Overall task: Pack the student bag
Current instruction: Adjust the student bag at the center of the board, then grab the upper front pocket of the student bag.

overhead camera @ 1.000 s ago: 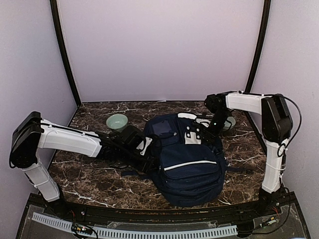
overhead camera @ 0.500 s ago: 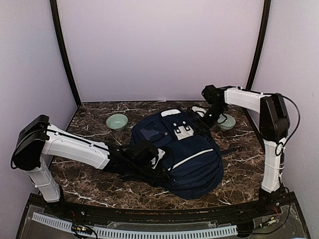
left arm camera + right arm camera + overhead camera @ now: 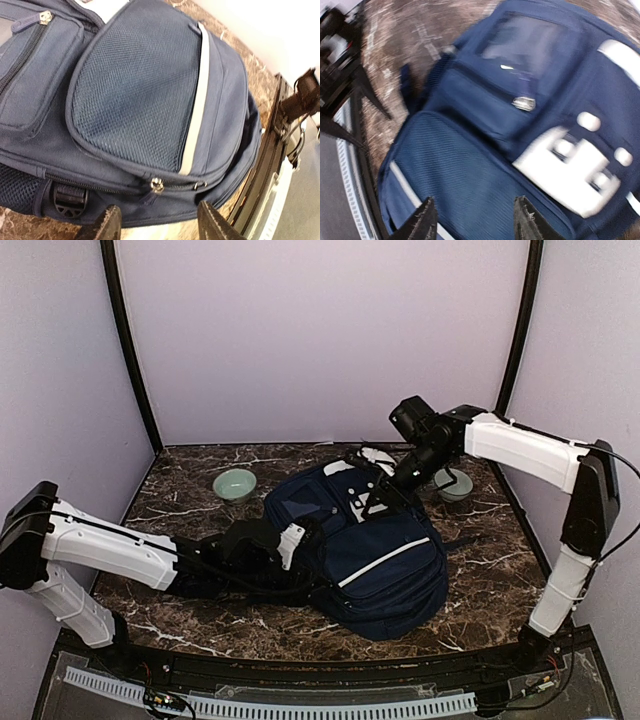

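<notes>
Lying face-up on the dark marbled surface (image 3: 200, 615), slightly right of centre, the large navy blue fabric student bag (image 3: 385, 585) runs lengthwise from its top at the far side to its rounded base near the front edge. The right claw (image 3: 475, 220) hovers over that top end, fingers apart with nothing between them. The left claw (image 3: 160, 227), low at the side facing its own arm, is likewise spread and empty, pointed at a side zip (image 3: 157, 185). The right arm seems nearer the main opening. A white reflective stripe (image 3: 385, 562), a white slotted patch (image 3: 360, 502) and zipped front pockets show; the visible zips look closed.
</notes>
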Available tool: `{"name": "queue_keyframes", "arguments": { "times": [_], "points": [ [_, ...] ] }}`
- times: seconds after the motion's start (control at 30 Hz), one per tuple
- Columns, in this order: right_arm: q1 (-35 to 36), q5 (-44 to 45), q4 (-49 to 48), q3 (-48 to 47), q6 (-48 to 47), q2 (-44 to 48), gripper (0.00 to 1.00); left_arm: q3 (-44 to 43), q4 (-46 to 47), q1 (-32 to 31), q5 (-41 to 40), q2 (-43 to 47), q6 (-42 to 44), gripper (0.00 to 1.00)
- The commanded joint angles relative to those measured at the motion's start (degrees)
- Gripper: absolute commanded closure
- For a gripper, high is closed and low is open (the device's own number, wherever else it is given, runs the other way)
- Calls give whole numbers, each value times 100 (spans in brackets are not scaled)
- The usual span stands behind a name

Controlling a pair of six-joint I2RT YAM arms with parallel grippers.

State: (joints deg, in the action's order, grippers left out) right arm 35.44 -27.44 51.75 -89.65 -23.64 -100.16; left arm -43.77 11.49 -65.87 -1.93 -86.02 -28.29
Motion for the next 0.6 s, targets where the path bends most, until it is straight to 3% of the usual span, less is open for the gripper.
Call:
{"name": "queue_keyframes", "arguments": {
  "times": [0.0, 0.1, 0.27, 0.57],
  "points": [
    [159, -1135, -226, 149, -37, -303, 57, 127, 741, -46, -150, -110, -405, 51],
    [259, -1434, -303, 202, -72, -582, 67, 72, 773, -135, -298, -363, -331, 52],
    [423, -1325, -600, 449, -27, -858, 68, 2, 864, -274, -448, -817, -98, 48],
    [446, -732, -837, 623, 391, -1669, 74, -244, 571, -374, -694, -1120, 57, 59]
  ]
}}
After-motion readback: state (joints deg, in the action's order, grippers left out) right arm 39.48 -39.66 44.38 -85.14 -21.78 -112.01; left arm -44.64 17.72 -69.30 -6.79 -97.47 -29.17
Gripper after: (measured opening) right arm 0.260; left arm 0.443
